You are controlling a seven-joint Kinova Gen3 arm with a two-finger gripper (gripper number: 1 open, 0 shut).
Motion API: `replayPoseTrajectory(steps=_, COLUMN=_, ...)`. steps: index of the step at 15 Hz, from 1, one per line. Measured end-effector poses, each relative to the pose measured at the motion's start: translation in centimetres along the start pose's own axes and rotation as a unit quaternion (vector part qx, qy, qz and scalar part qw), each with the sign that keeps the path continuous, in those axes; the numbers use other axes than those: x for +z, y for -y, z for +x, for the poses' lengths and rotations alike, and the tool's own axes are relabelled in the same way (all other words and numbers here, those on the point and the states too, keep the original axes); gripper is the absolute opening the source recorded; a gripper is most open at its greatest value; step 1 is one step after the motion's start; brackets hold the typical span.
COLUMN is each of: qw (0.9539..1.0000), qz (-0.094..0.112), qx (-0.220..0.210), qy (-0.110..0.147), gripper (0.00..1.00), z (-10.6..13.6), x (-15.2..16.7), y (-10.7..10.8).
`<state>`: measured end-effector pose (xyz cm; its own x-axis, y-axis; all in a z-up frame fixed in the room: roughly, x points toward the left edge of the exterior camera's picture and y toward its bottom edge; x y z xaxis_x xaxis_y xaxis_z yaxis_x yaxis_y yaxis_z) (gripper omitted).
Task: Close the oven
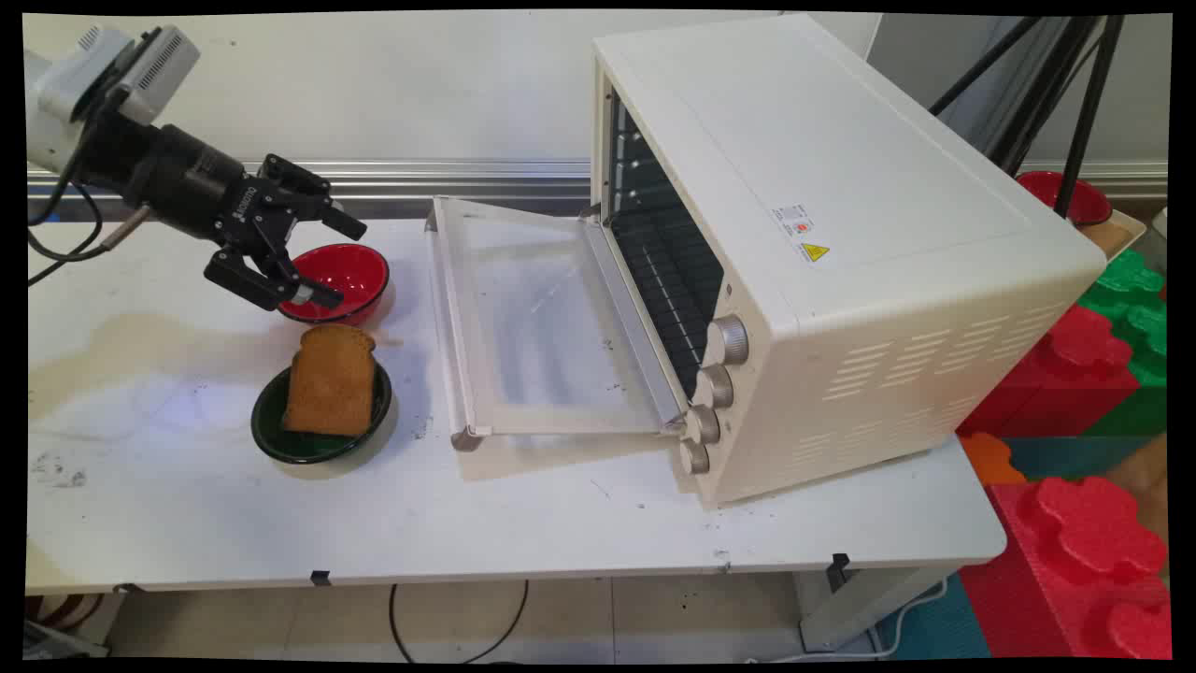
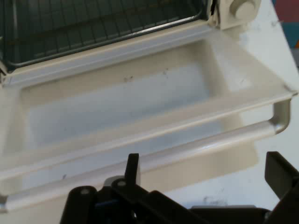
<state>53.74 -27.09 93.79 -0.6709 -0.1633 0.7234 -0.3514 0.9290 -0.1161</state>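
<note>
gripper (image 1: 332, 260) wide open, empty | over red bowl (image 1: 350, 277) | probably clear of oven door (image 1: 537, 327)

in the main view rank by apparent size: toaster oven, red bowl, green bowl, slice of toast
1. toaster oven
2. green bowl
3. red bowl, though the pincer covers part of it
4. slice of toast, close to the red bowl

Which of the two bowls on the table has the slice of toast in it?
The dark green bowl, nearer the table's front edge, holds the toast. The red bowl behind it holds nothing, and the open gripper hovers there.
</note>
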Motion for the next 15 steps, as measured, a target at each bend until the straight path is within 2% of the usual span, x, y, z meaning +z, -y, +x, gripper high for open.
replayPoseTrajectory(steps=4, qw=0.9997, qz=0.006, qx=0.005, qy=0.021, gripper=1.0, z=-1.7, x=0.8, y=0.6)
replayPoseTrajectory(steps=10, qw=0.9981, qz=0.003, qx=0.027, qy=0.055, gripper=1.0, z=-5.1, x=4.2, y=1.9)
replayPoseTrajectory(steps=15, qw=0.9973, qz=0.005, qx=0.047, qy=0.056, gripper=1.0, z=-6.5, x=7.1, y=2.6)
